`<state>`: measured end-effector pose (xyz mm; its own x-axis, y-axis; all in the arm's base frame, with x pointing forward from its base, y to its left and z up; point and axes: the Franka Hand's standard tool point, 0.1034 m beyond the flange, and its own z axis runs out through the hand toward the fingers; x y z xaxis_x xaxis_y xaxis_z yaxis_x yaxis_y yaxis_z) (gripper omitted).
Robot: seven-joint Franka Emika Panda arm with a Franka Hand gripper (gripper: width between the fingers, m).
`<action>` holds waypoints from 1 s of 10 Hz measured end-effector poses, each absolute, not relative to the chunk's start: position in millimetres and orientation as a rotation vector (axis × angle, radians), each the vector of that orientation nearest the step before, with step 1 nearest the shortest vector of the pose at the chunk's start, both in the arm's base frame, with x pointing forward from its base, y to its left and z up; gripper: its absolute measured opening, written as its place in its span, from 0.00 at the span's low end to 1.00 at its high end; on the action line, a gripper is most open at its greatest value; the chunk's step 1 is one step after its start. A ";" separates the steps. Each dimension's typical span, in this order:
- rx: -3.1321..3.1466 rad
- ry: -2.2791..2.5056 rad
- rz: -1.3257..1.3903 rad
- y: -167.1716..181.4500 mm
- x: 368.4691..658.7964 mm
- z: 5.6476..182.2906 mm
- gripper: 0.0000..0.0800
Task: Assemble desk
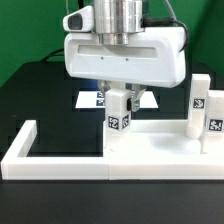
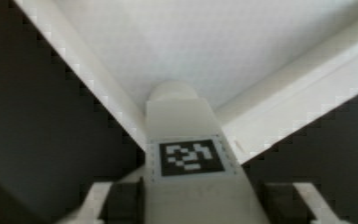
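Note:
My gripper (image 1: 122,104) is shut on a small square white leg (image 1: 118,124) with a black-and-white tag, and holds it upright over the near left corner of the white desk tabletop (image 1: 160,136). In the wrist view the leg (image 2: 192,130) runs out from between my fingers (image 2: 108,200), with my gripper (image 2: 197,206) closed on its sides and the tabletop's rimmed corner (image 2: 149,45) beyond its tip. Two more tagged legs (image 1: 198,106) (image 1: 214,122) stand upright at the tabletop's end on the exterior view's right.
The long white U-shaped border frame (image 1: 55,166) runs along the front and up the exterior view's left, with the tabletop lying against it. The marker board (image 1: 88,98) lies flat on the black table behind my gripper.

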<state>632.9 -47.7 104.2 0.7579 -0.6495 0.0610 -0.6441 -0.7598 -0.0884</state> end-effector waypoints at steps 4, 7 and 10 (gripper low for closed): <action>-2.599 1.616 -0.114 -51.6 633.0 103.5 0.37; -2.127 2.148 -0.004 -45.6 636.8 108.3 0.37; -1.775 2.383 0.002 -48.5 634.8 101.4 0.37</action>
